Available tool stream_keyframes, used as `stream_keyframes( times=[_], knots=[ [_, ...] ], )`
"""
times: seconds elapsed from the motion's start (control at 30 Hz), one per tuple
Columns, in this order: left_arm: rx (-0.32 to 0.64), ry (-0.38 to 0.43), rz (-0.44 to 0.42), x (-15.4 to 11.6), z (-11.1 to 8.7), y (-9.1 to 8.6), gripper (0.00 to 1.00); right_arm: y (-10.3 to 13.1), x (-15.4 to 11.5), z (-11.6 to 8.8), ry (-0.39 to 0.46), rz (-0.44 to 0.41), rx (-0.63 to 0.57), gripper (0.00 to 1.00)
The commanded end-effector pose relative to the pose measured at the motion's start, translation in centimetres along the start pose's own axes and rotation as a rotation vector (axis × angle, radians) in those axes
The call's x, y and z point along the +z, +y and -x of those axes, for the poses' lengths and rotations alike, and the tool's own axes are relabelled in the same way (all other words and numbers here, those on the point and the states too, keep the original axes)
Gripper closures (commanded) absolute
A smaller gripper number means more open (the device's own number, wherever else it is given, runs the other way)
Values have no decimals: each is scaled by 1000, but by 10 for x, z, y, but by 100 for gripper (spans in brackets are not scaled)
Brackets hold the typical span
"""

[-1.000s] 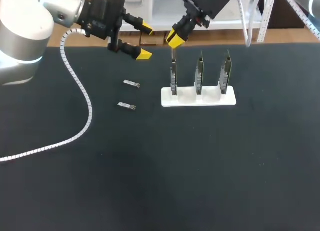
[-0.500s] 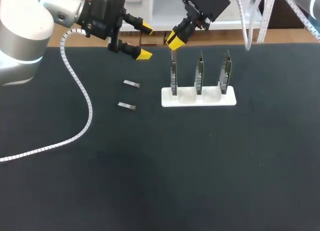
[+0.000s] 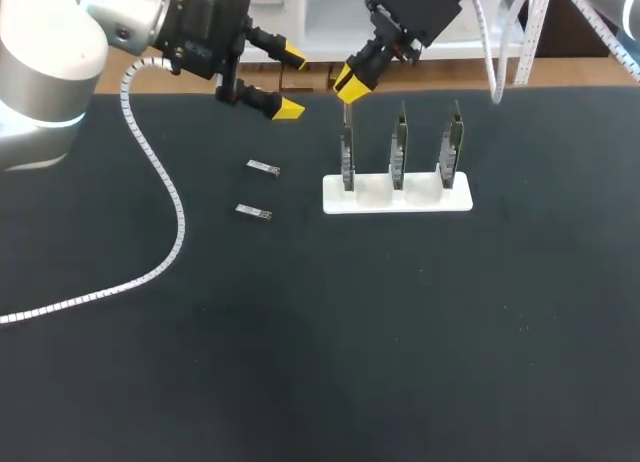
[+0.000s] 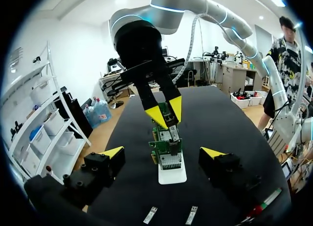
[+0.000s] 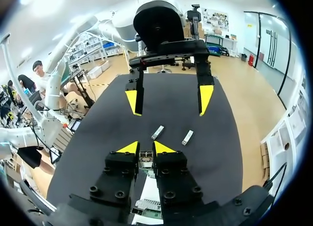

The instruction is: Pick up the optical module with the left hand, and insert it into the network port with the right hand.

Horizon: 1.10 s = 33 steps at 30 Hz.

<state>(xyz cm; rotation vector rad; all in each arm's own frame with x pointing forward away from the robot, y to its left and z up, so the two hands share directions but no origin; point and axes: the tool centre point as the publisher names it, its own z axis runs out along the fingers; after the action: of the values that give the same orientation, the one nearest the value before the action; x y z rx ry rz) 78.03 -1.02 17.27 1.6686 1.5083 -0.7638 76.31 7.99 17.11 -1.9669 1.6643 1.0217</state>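
**Module poised over the port, insertion step in hand**

The dark worktop (image 3: 320,382) carries everything. Our left arm (image 3: 60,52) comes in at 10 o'clock and hangs near 11 o'clock. Its jaws are spread wide with nothing between them, so we judge its pick-up share done.

Our right arm (image 3: 415,7) comes in at 1 o'clock. Its jaws are near 12 o'clock, pinched together on the optical module (image 3: 345,110), which hangs below them as a thin sliver.

Just off centre toward 1 o'clock is a white stand (image 3: 420,197) with three upright boards. The held module is right above the leftmost board (image 3: 347,157), near its top edge but apparently apart from it. We cannot make out the network port itself.

Two spare modules lie flat at the stand's 9 o'clock, one (image 3: 263,167) at 12 o'clock of the other (image 3: 253,212).

We judge the insertion to be the step in hand and not yet finished. The next move calls for:
- keeping the module square to the board
- lining it up with the port
- pressing straight down
- keeping the grip firm until it seats
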Motion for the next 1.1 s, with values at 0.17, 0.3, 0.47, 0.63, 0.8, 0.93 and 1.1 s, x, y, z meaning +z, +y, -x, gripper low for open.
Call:
stream_keyframes(
  times=[0.17,0.3,0.47,0.63,0.8,0.93,1.1],
  knots=[
    [-1,5,-2,0,1,1,0,-4,-4,3,13,-4,-18,100],
    [-1,5,-2,0,1,1,0,-3,-3,2,14,-4,-15,100],
    [-1,5,-2,0,1,1,0,-2,2,1,6,0,-9,100],
    [-1,5,-2,0,1,1,0,-1,1,-1,4,-8,-4,100],
    [-1,5,-2,0,1,1,0,0,-5,0,12,-23,-3,100],
    [-1,5,-2,0,1,1,0,1,-6,2,17,-25,-6,100],
    [-1,5,-2,0,1,1,0,0,-1,0,10,-18,-2,100]
  ],
)
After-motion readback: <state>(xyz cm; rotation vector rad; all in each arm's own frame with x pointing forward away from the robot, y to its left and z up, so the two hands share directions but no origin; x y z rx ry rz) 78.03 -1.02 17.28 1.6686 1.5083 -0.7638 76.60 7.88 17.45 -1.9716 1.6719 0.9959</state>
